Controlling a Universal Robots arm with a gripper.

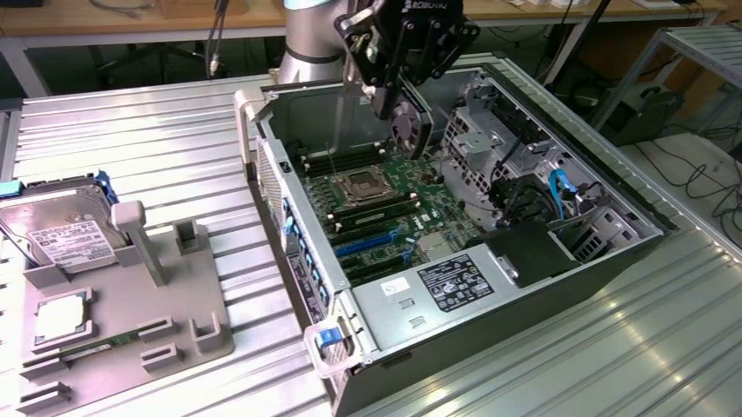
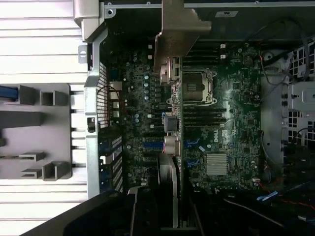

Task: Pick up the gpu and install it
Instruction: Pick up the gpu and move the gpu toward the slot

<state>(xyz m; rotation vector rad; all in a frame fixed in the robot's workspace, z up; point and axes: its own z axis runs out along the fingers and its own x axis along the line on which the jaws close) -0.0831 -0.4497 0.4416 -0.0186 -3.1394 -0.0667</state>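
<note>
The gpu (image 1: 408, 130) hangs edge-down from my gripper (image 1: 390, 97), which is shut on it above the open computer case (image 1: 603, 261). It hovers over the green motherboard (image 1: 388, 204), near the CPU socket (image 1: 357, 184) and clear of the board. In the wrist view the gpu (image 2: 173, 123) shows edge-on, its silver bracket (image 2: 178, 29) at the far end and the gripper fingers (image 2: 166, 196) clamped at the near end. The blue expansion slots (image 1: 374, 241) lie lower on the board, toward the case's rear panel.
A grey fixture tray (image 1: 174, 334) on the ribbed metal table at the exterior view's left holds a silver hard drive (image 1: 58, 230), a processor (image 1: 56, 320) and a memory stick (image 1: 99, 346). Drive cages (image 1: 487, 139), cables and a power supply (image 1: 458, 282) crowd the case.
</note>
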